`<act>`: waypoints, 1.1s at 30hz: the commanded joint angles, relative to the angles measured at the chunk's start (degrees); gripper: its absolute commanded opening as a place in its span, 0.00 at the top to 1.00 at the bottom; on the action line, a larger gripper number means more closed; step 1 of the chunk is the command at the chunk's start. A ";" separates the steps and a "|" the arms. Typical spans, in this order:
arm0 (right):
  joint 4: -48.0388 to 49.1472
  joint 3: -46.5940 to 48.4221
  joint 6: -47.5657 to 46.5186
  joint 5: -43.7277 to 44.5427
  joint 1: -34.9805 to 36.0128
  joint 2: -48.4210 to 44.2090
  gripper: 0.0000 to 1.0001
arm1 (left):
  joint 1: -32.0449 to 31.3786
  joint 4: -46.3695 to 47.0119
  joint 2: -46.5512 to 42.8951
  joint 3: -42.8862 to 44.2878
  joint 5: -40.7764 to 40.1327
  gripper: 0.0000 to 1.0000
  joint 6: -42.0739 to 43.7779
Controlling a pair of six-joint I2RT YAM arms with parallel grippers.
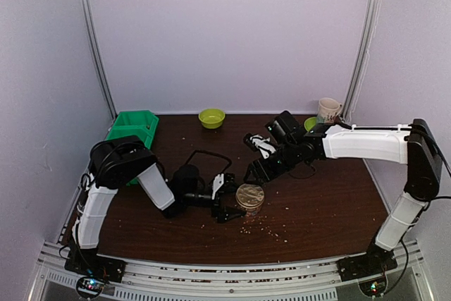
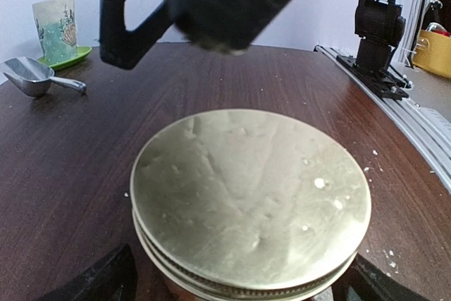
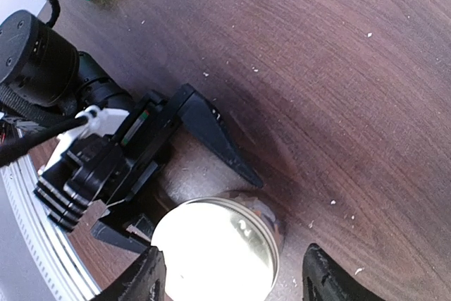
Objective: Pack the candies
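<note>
We see the upright lidded jar [image 2: 250,202] sitting between the wide-spread left pincer [image 2: 236,283], while our right pincer [image 3: 232,276], also wide, hangs directly above its lid.

top external: high, behind arm bases, faces far wall | left wrist: low, close on round gold metal jar lid [image 2: 250,199] | right wrist: above, looking down, same lid [image 3: 215,248]

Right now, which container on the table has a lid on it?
The jar near the front centre: a flat gold lid covers it. The green bin, green bowl and mug at the back are all open-topped.
</note>
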 commanded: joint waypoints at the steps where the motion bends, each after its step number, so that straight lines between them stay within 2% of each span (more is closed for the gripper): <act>1: 3.38 0.64 0.23 -2.73 -0.94 1.59 0.34 | -0.37 -7.31 2.70 0.87 1.65 0.02 -0.73; 10: 5.25 -1.69 -0.07 -4.36 -0.94 2.07 0.35 | -0.65 -10.00 3.41 2.80 2.52 0.03 -0.35; 16: 5.36 -2.06 0.14 -4.25 -1.07 2.93 0.40 | -0.72 -10.57 3.61 3.14 3.18 0.07 -0.11; 29: 8.46 -4.55 1.53 -4.13 -2.12 4.08 0.45 | -0.73 -11.07 3.56 3.13 3.35 0.09 0.00; 33: 8.49 -4.58 1.56 -4.34 -2.17 4.34 0.52 | -0.73 -11.68 3.58 3.35 3.35 0.11 0.00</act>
